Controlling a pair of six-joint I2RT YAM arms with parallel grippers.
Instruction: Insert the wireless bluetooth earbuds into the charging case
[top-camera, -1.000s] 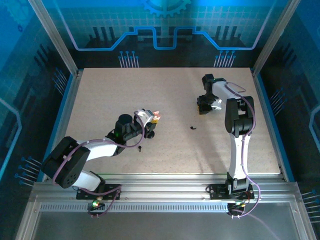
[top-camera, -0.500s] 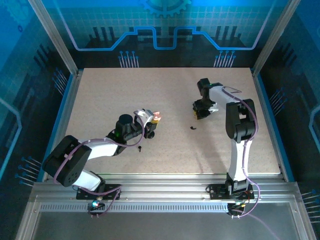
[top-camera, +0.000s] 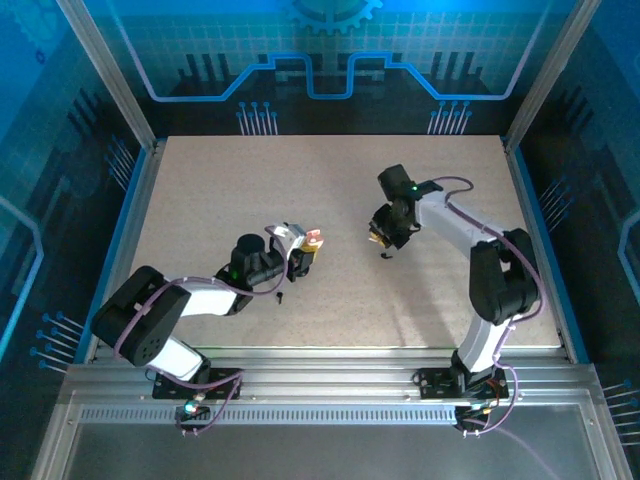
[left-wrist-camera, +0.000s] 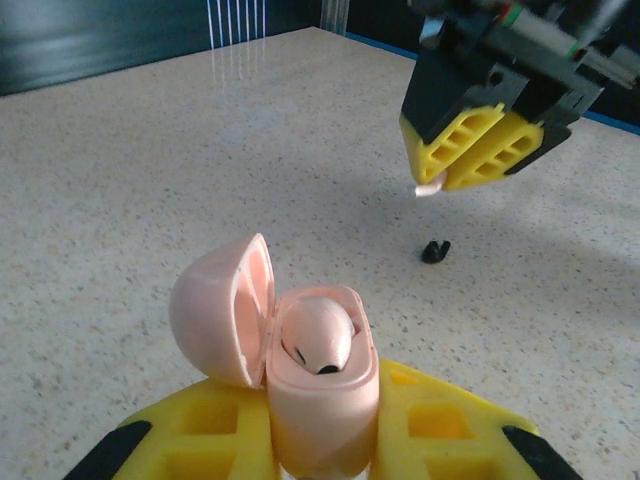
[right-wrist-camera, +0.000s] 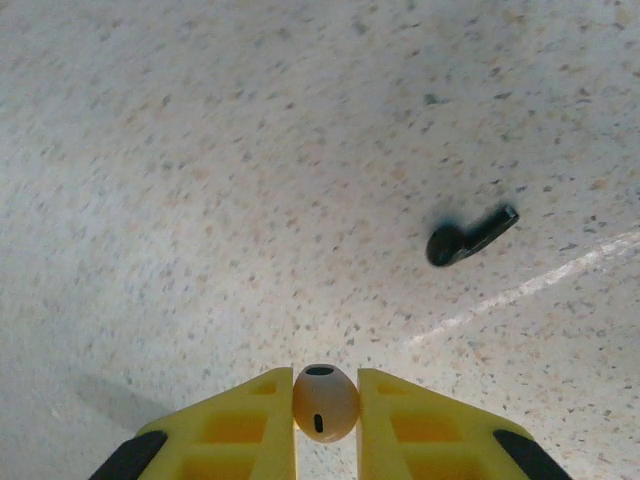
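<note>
The charging case (left-wrist-camera: 322, 405) is pale pink, not black, and stands upright with my left gripper (left-wrist-camera: 320, 430) shut on it. Its lid (left-wrist-camera: 222, 310) hangs open to the left, and one pink earbud (left-wrist-camera: 318, 335) sits inside. In the top view, the left gripper (top-camera: 305, 248) is left of centre. A second pale pink earbud (right-wrist-camera: 325, 402) is pinched in my right gripper (right-wrist-camera: 326, 410), above the table. That right gripper (left-wrist-camera: 485, 145) hovers beyond and right of the case, and it appears at the table's middle (top-camera: 382, 232).
A tiny black bud with a short stem (right-wrist-camera: 468, 236) lies on the speckled table (top-camera: 220, 190), just under the right gripper (top-camera: 386, 256) (left-wrist-camera: 434, 251). Another small black piece (top-camera: 281, 296) lies near the left arm. Blue walls ring the table.
The right arm has swung left and nearer, carrying its earbud toward the middle above the black piece. The left gripper has barely shifted with the open case.
</note>
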